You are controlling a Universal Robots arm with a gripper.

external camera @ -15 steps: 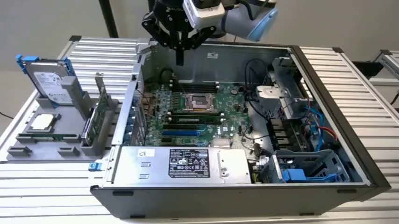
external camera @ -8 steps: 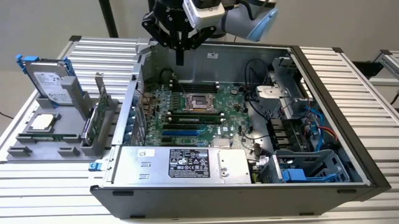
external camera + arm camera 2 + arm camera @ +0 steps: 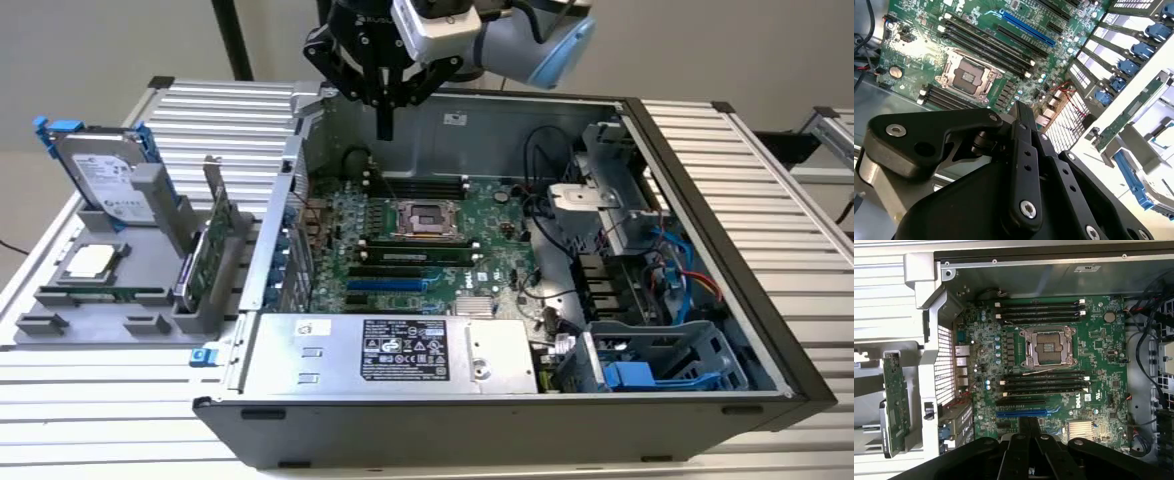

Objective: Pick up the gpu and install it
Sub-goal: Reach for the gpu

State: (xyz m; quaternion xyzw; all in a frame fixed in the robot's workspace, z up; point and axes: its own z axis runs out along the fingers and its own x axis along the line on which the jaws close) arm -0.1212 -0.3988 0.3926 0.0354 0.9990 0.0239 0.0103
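Since the gpu [image 3: 220,225] sat untouched in its holder, the pick step hadn't begun yet, by my read. Nearest in the exterior view, lower centre of frame, lay the psu [image 3: 400,350] inside the open pc case [image 3: 467,430]. Behind it, mid-frame, was the mobo [image 3: 400,235] w/ its blue slot [image 3: 400,285] bare. At left-middle of the frame, outside the case, the gpu stood on edge in a grey holder [image 3: 80,330], w/ the hard drive [image 3: 107,175] beyond it at upper left. Farthest back, top centre, the gripper [image 3: 384,128] hung over the mobo's rear part, well apart from the card. Its fingers were pinched together w/ nothing between them, as in both wrist views [image 3: 1029,427] [image 3: 1023,112]. Grasping calls for fingers parted enough to straddle the thin board, approaching from above & clear of the holder's posts.
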